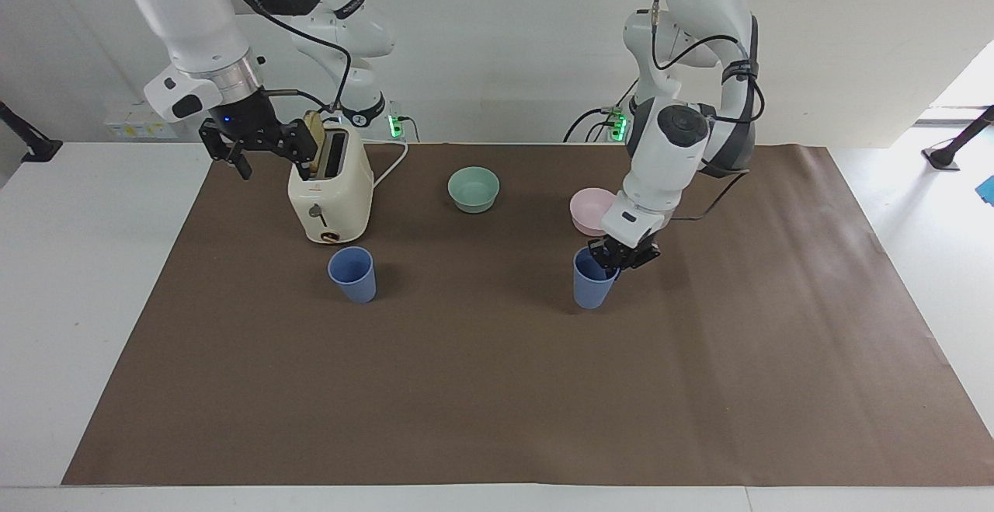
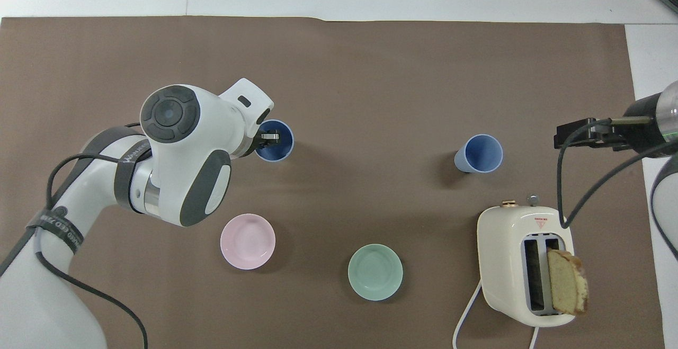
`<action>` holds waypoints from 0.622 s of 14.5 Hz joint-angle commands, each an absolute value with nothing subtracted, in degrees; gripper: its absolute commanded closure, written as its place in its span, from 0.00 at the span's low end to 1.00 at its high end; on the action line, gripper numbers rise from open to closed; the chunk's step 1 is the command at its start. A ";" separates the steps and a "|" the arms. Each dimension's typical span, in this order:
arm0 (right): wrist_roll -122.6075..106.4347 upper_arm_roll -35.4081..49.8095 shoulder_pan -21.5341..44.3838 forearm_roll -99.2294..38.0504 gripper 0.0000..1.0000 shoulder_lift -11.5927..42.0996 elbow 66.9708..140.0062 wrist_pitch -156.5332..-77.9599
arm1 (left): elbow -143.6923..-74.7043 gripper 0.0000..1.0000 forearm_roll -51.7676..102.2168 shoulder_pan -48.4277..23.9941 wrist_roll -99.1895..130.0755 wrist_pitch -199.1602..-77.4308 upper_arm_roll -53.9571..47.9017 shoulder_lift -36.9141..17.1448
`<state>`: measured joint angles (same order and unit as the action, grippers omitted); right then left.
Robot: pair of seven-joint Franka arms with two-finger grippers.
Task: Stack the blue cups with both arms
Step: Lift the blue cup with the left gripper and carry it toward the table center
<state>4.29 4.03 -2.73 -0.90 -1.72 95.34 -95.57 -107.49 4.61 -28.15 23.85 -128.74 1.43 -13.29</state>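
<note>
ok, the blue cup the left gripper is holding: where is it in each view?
Facing view: held blue cup right of centre, under the left gripper, just below the pink bowl.
Overhead view: same cup left of centre, above the pink bowl.
Shared landmark: the pink bowl, the cup lying farther from the robots than it.

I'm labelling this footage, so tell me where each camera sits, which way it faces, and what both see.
Facing view: high across the table, looking at the robots; both arms show, left gripper shut on the carried blue cup, right gripper open, waiting by the toaster.
Overhead view: high above the robots' end, looking forward and steeply down; the left arm enters bottom left, the right gripper at the edge.
Shared: both cups, including the standing blue cup, the bowls and the toaster, half a turn apart.
</note>
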 commanded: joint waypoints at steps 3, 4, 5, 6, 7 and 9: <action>4.22 4.57 -3.96 -1.93 0.00 -2.46 96.50 -96.59 | -108.72 1.00 4.39 -32.86 29.96 -132.61 2.46 -14.66; 4.22 4.57 -3.96 -1.93 0.00 -2.46 96.42 -96.59 | -108.63 1.00 4.39 -33.05 30.49 -133.58 2.46 -14.85; 4.22 4.48 -3.96 -1.93 0.00 -2.46 96.50 -96.59 | -108.72 1.00 4.39 -33.39 30.67 -133.68 2.29 -14.85; 4.22 4.57 -3.96 -1.93 0.00 -2.46 96.42 -96.59 | -108.98 1.00 4.39 -34.53 30.67 -133.77 2.29 -14.77; 4.22 4.57 -3.96 -1.93 0.00 -2.46 96.42 -96.59 | -109.77 1.00 4.48 -35.24 30.67 -134.20 2.29 -15.03; 4.22 4.57 -3.96 -1.85 0.00 -2.46 96.42 -96.59 | -109.78 1.00 4.66 -35.42 30.85 -134.56 2.28 -15.20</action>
<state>4.29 4.03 -2.92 -0.90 -1.72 95.35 -95.57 -108.63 4.61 -34.12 29.88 -132.97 1.33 -15.60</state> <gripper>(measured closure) 0.000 0.969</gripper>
